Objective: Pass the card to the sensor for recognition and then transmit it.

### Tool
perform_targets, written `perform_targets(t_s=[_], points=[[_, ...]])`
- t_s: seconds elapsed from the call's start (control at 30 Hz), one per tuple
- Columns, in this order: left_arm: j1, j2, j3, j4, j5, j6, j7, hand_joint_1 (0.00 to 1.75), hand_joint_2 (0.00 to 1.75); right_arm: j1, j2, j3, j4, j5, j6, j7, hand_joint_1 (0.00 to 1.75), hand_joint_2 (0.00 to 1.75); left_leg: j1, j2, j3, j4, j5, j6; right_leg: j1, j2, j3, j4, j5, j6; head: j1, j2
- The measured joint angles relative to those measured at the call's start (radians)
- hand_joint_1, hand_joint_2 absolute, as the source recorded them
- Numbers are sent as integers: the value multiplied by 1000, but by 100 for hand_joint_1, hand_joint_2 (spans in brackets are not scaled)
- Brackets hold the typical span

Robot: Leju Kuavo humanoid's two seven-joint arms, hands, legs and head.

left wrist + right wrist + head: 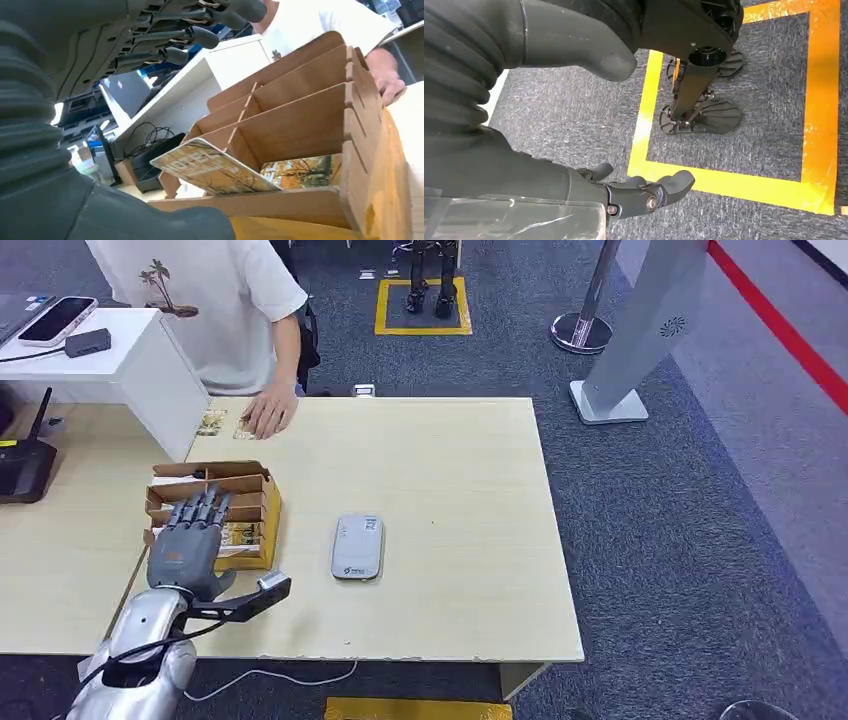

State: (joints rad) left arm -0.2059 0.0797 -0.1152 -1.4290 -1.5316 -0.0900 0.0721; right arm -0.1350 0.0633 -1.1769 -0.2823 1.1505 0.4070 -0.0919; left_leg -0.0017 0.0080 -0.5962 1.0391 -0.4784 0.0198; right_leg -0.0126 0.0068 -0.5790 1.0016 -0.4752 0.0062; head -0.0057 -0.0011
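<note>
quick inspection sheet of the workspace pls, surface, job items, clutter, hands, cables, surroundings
surface: light wooden table, mostly bare on the right.
job's things: cardboard card holder with dividers; cards in its near slot, one leaning out; grey sensor flat beside the holder.
clutter: two cards at the far edge, a person's hand on one.
hands: left hand over the holder, fingers straight, holding nothing; right hand hangs over the floor, fingers loosely curled, empty.
cables: white cable below the near edge.
surroundings: white cabinet, phone, router, grey carpet, yellow floor markings.
</note>
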Motion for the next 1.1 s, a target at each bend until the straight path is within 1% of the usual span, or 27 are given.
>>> perform_targets(t_s=[0.6,0.63,0.67,0.9,0.93,0.97,1.0,1.03,1.07,1.1], points=[[-15,-11,-6,25,6,0,0,0,175,-3,0,1,0,1,0,5,0,175,0,0,0,0,0,0,0,0,0,0,0,0,0,0],[-15,-11,-6,25,6,0,0,3,175,-3,0,1,0,1,0,5,0,175,0,0,0,0,0,0,0,0,0,0,0,0,0,0],[-15,-11,-6,25,6,0,0,89,175,-3,0,1,0,1,0,5,0,175,0,0,0,0,0,0,0,0,0,0,0,0,0,0],[-19,-11,-6,25,6,0,0,89,175,-3,0,1,0,1,0,6,0,175,0,0,0,0,0,0,0,0,0,0,0,0,0,0],[-19,-11,-6,25,6,0,0,145,175,-3,0,1,0,1,0,6,0,175,0,0,0,0,0,0,0,0,0,0,0,0,0,0],[-19,-11,-6,25,6,0,0,145,175,-3,0,1,0,1,0,6,0,175,0,0,0,0,0,0,0,0,0,0,0,0,0,0],[-19,-11,-6,25,6,0,0,138,175,-3,0,1,0,1,0,6,0,175,0,0,0,0,0,0,0,0,0,0,0,0,0,0],[-19,-11,-6,25,6,0,0,120,175,-3,0,1,0,1,0,6,0,175,0,0,0,0,0,0,0,0,0,0,0,0,0,0],[-20,-11,-6,26,6,0,0,94,175,-3,0,1,0,1,0,6,0,175,0,0,0,0,0,0,0,0,0,0,0,0,0,0],[-20,-11,-6,26,6,0,0,84,175,-3,0,1,0,1,0,6,0,175,0,0,0,0,0,0,0,0,0,0,0,0,0,0]])
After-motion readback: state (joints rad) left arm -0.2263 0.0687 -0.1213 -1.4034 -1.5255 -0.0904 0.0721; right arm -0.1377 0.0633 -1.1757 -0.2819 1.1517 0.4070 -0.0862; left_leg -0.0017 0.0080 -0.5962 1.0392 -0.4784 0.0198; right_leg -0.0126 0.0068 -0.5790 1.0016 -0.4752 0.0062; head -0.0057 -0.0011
